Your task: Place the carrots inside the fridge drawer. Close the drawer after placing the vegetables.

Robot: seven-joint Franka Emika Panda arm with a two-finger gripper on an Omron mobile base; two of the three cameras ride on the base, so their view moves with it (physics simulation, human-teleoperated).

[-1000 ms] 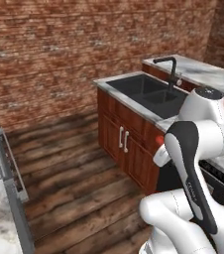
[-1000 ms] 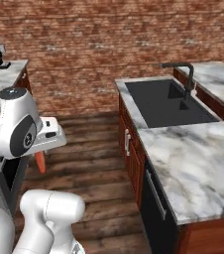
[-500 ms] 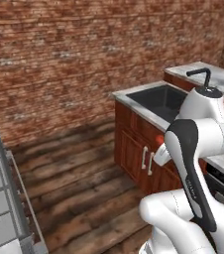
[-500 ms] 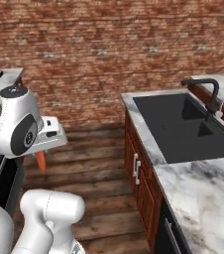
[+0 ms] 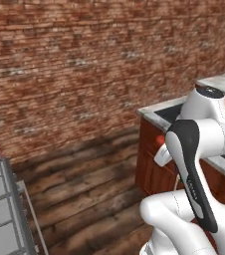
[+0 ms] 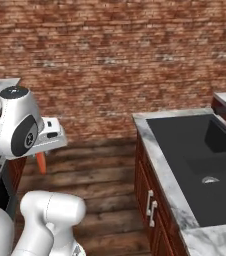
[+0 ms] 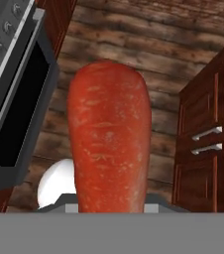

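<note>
Hand (image 6: 41, 152) is pinching the carrot (image 7: 109, 136), which is lying across my fingers, thick end sticking out to the front. I am carrying it between sink (image 6: 200, 150) and stove (image 5: 0, 209); no fridge drawer is visible.

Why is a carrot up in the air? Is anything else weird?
The carrot hangs over the wooden floor because the gripper is holding it. Nothing looks spilled, broken or crooked around the sink or cabinets.
</note>
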